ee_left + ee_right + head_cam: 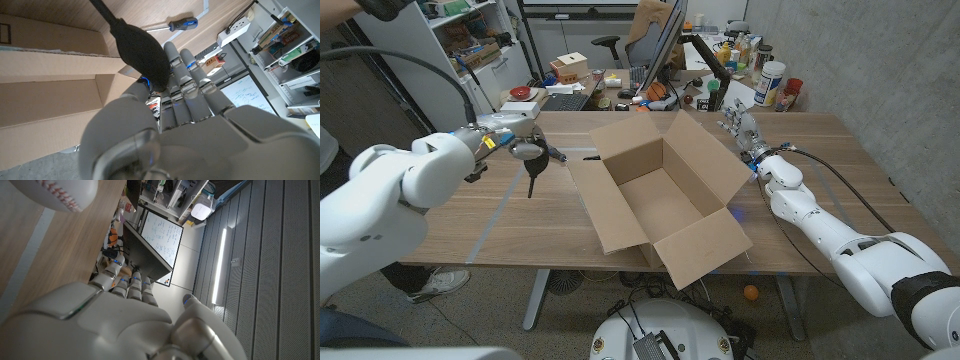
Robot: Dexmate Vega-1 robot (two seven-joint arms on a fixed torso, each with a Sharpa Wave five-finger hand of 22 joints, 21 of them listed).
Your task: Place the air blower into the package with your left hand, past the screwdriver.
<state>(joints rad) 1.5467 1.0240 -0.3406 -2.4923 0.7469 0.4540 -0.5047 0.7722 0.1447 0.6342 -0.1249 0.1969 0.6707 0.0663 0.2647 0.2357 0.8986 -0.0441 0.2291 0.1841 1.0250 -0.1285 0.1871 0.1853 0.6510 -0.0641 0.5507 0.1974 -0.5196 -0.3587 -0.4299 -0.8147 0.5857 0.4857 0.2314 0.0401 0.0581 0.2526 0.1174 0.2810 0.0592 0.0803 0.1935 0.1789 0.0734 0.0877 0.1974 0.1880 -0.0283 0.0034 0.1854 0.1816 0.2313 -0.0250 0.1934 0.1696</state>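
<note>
Gripping black air blower (529, 155): left robot hand (498, 135); no legible writing.

The wooden worktop (520, 225) carried an open cardboard package (665, 195) near its middle (flaps spread outward, one overhanging the near edge), a blue-handled screwdriver (176, 25) lying flat on the boards just beside the box's left, and a baseball (62, 192).

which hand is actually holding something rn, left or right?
The left hand: it grips the black air blower, nozzle hanging down, left of the cardboard box. The right hand stands by the box's far right flap, holding nothing.
</note>
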